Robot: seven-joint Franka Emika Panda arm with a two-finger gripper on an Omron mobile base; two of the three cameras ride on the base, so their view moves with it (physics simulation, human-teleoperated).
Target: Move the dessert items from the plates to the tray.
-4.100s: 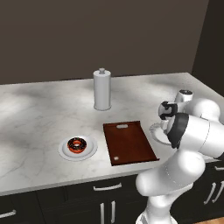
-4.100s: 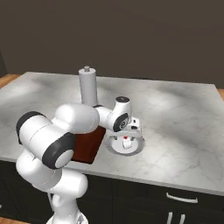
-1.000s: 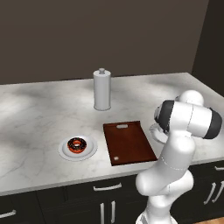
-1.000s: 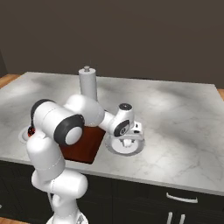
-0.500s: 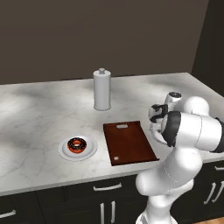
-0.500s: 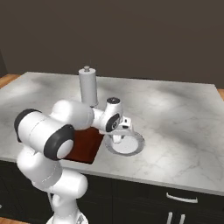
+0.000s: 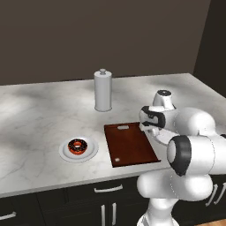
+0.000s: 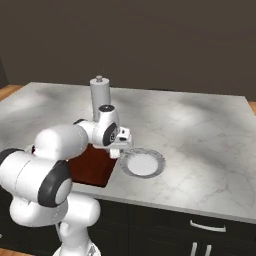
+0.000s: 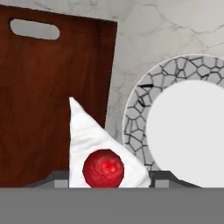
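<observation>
My gripper (image 9: 108, 177) is shut on the white cake piece with a red top (image 9: 98, 148), which hangs over the gap between the dark reddish-brown tray (image 9: 43, 87) and a bare white plate (image 9: 138, 109). From the right base view the gripper (image 8: 117, 150) hovers at the tray's (image 8: 95, 167) right edge, just left of that plate (image 8: 157, 159). The chocolate ring donut (image 7: 78, 146) lies on the other plate (image 7: 91, 152), left of the tray (image 7: 130, 143). The arm covers the gripper (image 7: 150, 126) partly in the left base view.
A tall grey canister (image 7: 103, 90) stands behind the tray, also seen as the canister (image 8: 100, 92) beyond the arm. The marble counter (image 8: 200, 140) stretches wide to the right of the bare plate. The counter's front edge runs just below the tray and plates.
The gripper has risen off the right plate with the cake piece and swung left toward the tray. That plate now lies bare.
</observation>
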